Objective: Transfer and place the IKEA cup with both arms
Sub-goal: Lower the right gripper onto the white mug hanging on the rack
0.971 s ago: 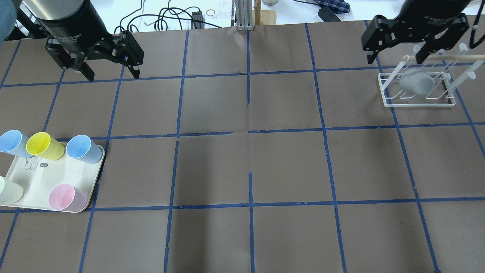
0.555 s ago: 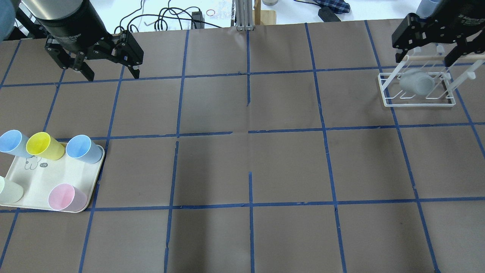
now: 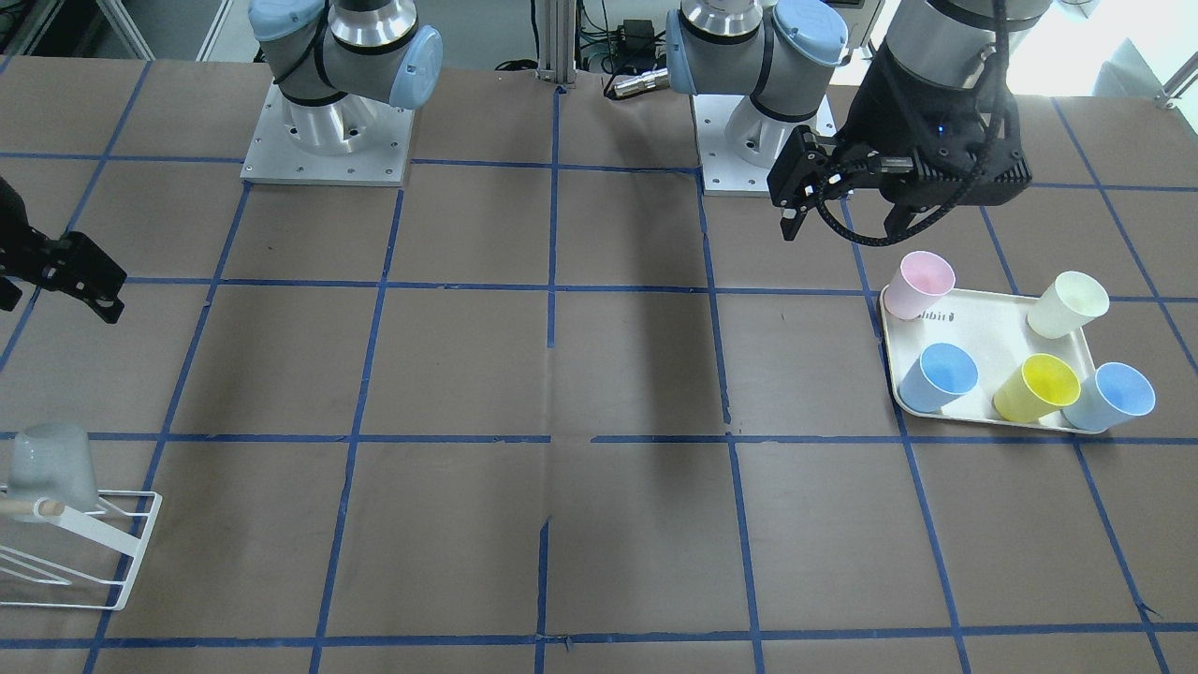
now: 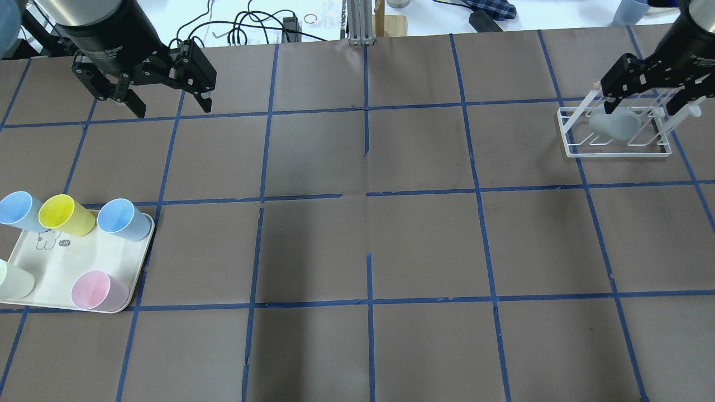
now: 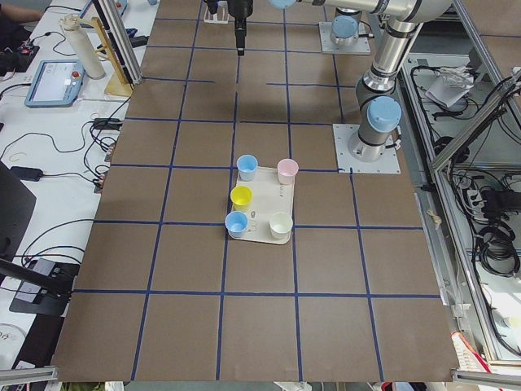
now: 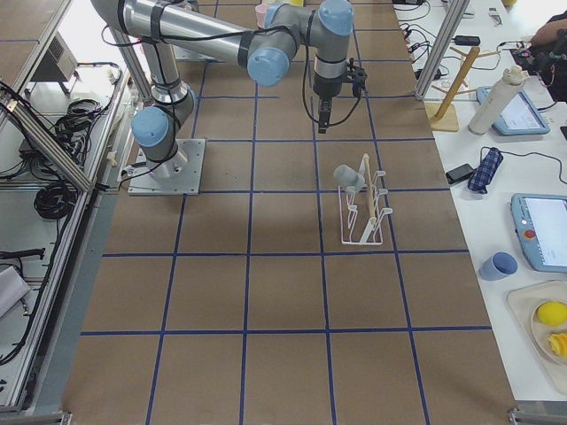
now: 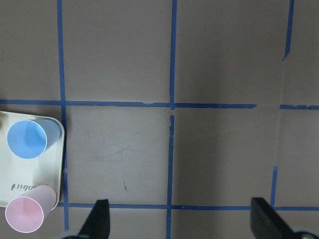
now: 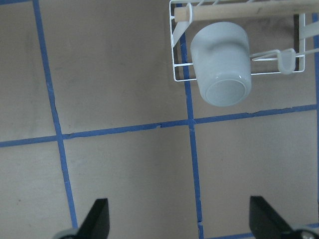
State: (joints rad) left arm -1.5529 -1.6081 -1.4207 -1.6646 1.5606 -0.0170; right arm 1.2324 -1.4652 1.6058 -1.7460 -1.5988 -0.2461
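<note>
The pale grey IKEA cup hangs upside down on a white wire rack at the far right of the table. It also shows in the front view and in the right wrist view. My right gripper is open and empty. It hovers above the rack, apart from the cup, and the right wrist view shows its fingers spread wide. My left gripper is open and empty, high over the far left of the table. It also shows in the left wrist view.
A cream tray at the left edge holds several cups: two light blue, a yellow, a pink and a pale cream one. The rack carries a wooden rod. Brown paper with blue tape lines covers the table.
My right gripper has moved to the right and down in the overhead view, and now sits over the rack and cup. My left gripper has shifted only slightly.
</note>
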